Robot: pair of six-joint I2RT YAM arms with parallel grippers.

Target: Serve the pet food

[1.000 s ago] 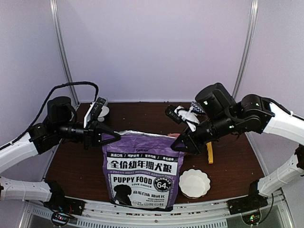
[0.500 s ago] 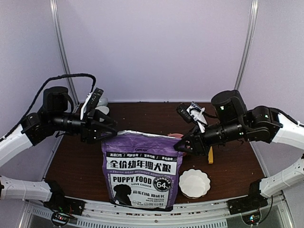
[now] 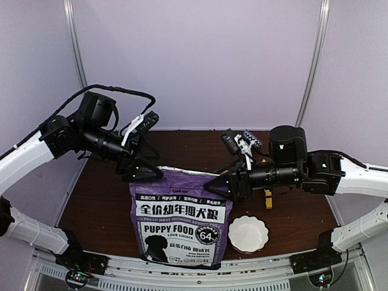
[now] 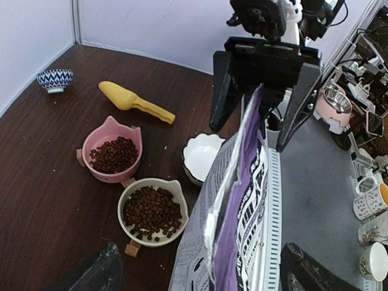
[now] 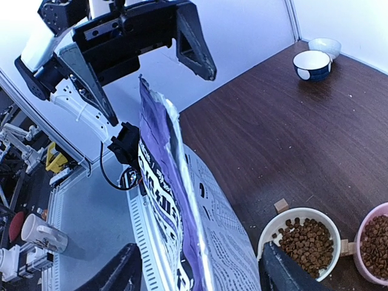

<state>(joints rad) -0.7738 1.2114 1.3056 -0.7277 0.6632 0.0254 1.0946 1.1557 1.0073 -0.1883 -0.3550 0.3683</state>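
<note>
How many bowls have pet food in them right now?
2. A pink bowl and a cream bowl beside it hold pet food, behind the upright purple bag. The white scalloped bowl is empty; the bag may hide others.

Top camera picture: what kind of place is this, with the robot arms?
Probably a robot testing booth staged as a pet-feeding corner: plain lilac partition walls on metal poles, a dark brown wooden table, a purple PUPPY FOOD bag, and a pink cat-eared bowl of reddish-brown kibble.
</note>
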